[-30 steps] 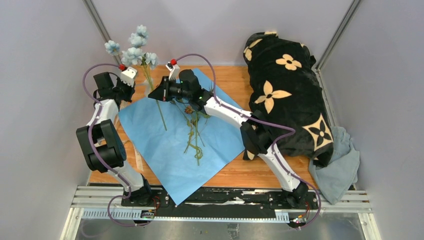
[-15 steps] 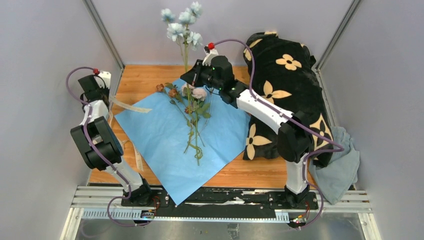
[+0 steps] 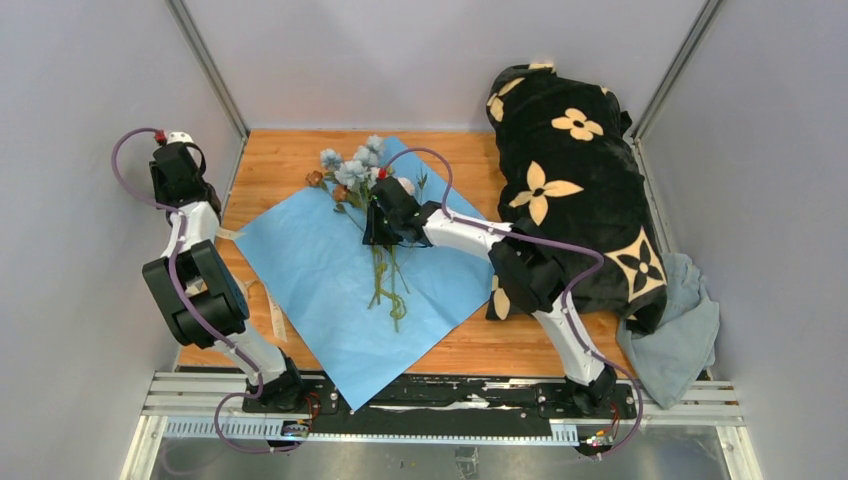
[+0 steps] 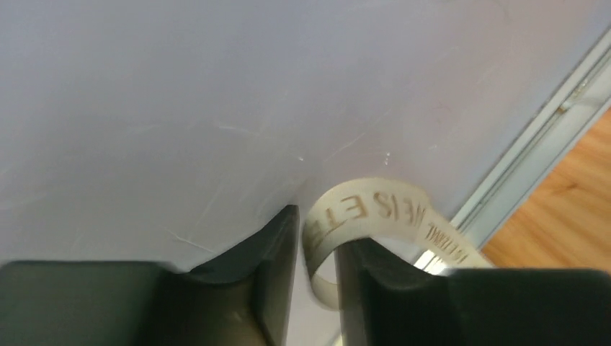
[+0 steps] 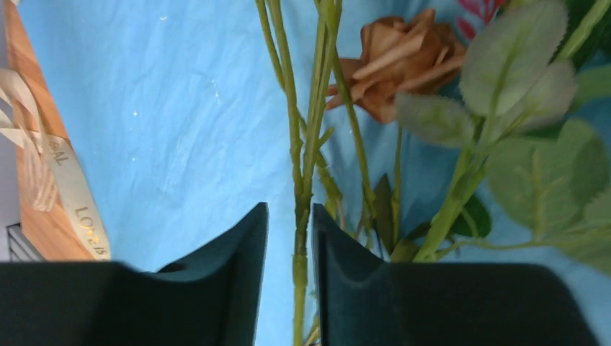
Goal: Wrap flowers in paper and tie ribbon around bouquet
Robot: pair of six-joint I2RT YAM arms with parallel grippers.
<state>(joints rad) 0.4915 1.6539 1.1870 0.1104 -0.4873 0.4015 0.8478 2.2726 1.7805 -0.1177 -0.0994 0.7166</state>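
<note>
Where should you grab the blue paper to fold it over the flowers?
Probably the left corner of the paper, coming in from the left. That corner lies bare on the wooden table, well away from the flowers, which lie across the middle and top. The sheet is thin and flat, so a pointed corner at the edge looks easiest to pinch.

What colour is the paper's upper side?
The paper is light sky-blue on top; the top external view shows it best.
</note>
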